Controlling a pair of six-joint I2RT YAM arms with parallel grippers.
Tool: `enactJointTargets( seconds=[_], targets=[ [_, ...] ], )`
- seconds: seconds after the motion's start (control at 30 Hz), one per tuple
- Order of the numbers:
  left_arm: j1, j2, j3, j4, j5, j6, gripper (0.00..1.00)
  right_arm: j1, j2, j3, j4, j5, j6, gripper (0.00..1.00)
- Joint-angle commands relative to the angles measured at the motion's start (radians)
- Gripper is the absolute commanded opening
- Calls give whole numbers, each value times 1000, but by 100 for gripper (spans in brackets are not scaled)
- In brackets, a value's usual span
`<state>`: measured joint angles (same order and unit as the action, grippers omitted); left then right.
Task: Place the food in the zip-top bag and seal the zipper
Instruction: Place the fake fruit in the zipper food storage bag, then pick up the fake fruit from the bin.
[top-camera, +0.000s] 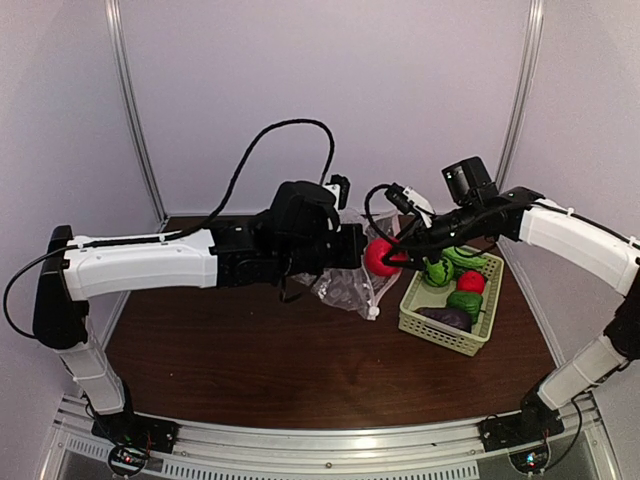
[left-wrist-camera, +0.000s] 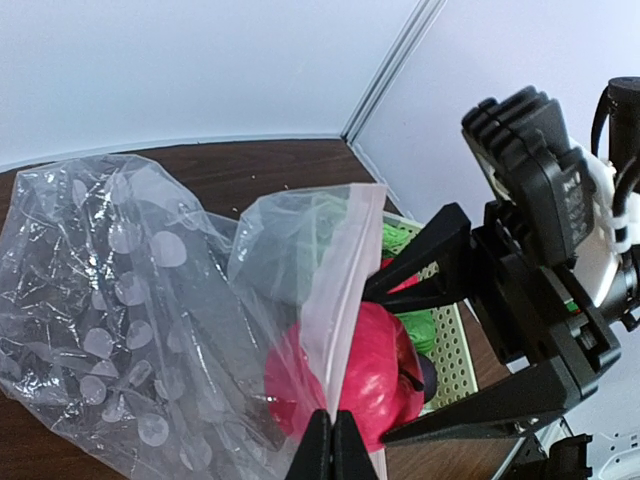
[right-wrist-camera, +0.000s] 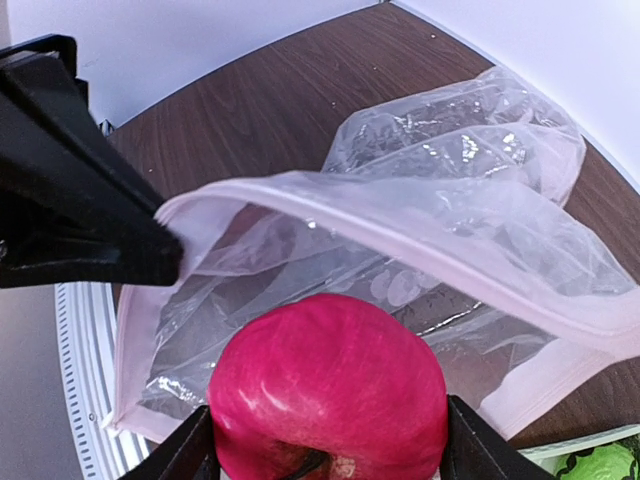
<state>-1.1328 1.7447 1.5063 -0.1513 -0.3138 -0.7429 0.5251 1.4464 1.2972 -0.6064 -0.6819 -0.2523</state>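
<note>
the left gripper (left-wrist-camera: 332, 445) is clenched on the zipper (left-wrist-camera: 347, 270) edge of the clear bag (left-wrist-camera: 110, 290), holding its mouth open over the bench (top-camera: 300, 370). the right gripper (right-wrist-camera: 330, 455) grasps a red toy fruit (right-wrist-camera: 330, 385) right at that mouth. more toy food (top-camera: 465, 299) lies in the green basket (top-camera: 432, 333) nearby.

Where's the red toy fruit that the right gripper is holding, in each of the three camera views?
Top external: the red toy fruit is at centre, just left of the pale green basket.
Left wrist: lower centre-right, partly seen through the bag's edge.
Right wrist: bottom centre, filling the foreground.
Shared landmark: the zip-top bag, its open mouth right beside the fruit.
</note>
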Motion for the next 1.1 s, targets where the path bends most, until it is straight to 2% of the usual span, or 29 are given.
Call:
enactJointTargets(
  seconds=[0.0, 0.17, 0.23, 0.33, 0.4, 0.63, 0.73, 0.83, 0.9, 0.93, 0.97, 1.0, 1.03, 1.07],
  targets=[
    [6, -6, -21, 59, 43, -27, 0, 2, 19, 41, 37, 39, 57, 62],
    [6, -3, -23, 52, 42, -33, 0, 14, 36, 75, 50, -35, 106, 67],
    [6, -5, -21, 48, 32, -32, 0, 19, 53, 94, 17, -59, 94, 78],
    [6, -12, -21, 39, 11, -28, 0, 19, 50, 101, 4, -95, 103, 82],
    [11, -18, -22, 32, -3, -19, 0, 18, 25, 103, -3, -102, 96, 98],
    [50, -29, -45, 4, 2, -10, 0, -16, -83, 157, -90, -147, 45, 100],
    [64, -97, -63, 19, 20, 33, 0, -114, -139, 161, -87, -209, 84, 100],
    [97, -149, -201, 127, -78, 86, 0, -248, -181, 129, -45, -311, 124, 99],
    [151, -132, -182, 63, 82, 68, 0, -303, -193, 97, -57, -278, 88, 99],
    [134, -143, -183, 97, 148, 103, 0, -325, -191, 78, -77, -233, 60, 99],
    [95, -158, -205, 138, 128, 148, 0, -339, -185, 58, -93, -191, 30, 98],
    [73, -159, -234, 187, 39, 157, 0, -351, -176, 34, -105, -146, 12, 98],
    [97, -137, -255, 200, 7, 132, 0, -366, -162, 15, -107, -106, 4, 97],
    [145, -111, -247, 179, 100, 68, 0, -378, -146, -1, -114, -84, -16, 96]
  ],
)
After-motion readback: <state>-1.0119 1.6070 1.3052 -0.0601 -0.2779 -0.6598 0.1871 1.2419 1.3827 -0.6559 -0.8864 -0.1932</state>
